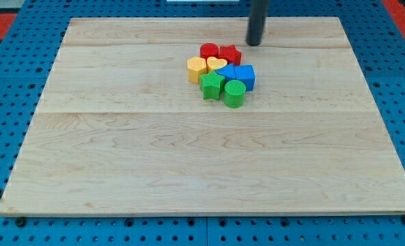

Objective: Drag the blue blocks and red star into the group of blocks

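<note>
Wooden board (120, 171) lies on a blue pegboard. From the one camera, my tip (255, 44) is a plain rod with no jaws to open or close. It stands just up and right of the red star (231, 55). The blue blocks (240, 75) and star already touch the group: red cylinder (209, 50), yellow heart (216, 65), orange block (197, 69), green star (212, 85), green cylinder (234, 93). A hard push now could scatter them all.

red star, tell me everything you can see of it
The red star is a small, glossy, plastic-looking block lying flat at the cluster's top right. Its left side touches the red cylinder, and the blue blocks sit against its lower edge. My tip stands just to its upper right, apart from it.
</note>
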You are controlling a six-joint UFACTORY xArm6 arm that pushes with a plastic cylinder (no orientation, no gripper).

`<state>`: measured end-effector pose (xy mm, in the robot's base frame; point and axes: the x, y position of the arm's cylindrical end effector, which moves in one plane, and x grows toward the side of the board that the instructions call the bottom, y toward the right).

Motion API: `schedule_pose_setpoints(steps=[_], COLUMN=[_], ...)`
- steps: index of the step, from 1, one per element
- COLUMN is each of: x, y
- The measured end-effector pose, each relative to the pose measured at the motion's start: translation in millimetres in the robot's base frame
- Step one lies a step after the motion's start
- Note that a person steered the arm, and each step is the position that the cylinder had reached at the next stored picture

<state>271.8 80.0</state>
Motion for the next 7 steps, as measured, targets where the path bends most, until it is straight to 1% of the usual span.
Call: schedule_pose_setpoints(steps=[1,3,5,6,7], x=[22.5,25.2,34.7,21.1,-2.2], y=[8.7,-17.3,-16.3,-5.5,2.3])
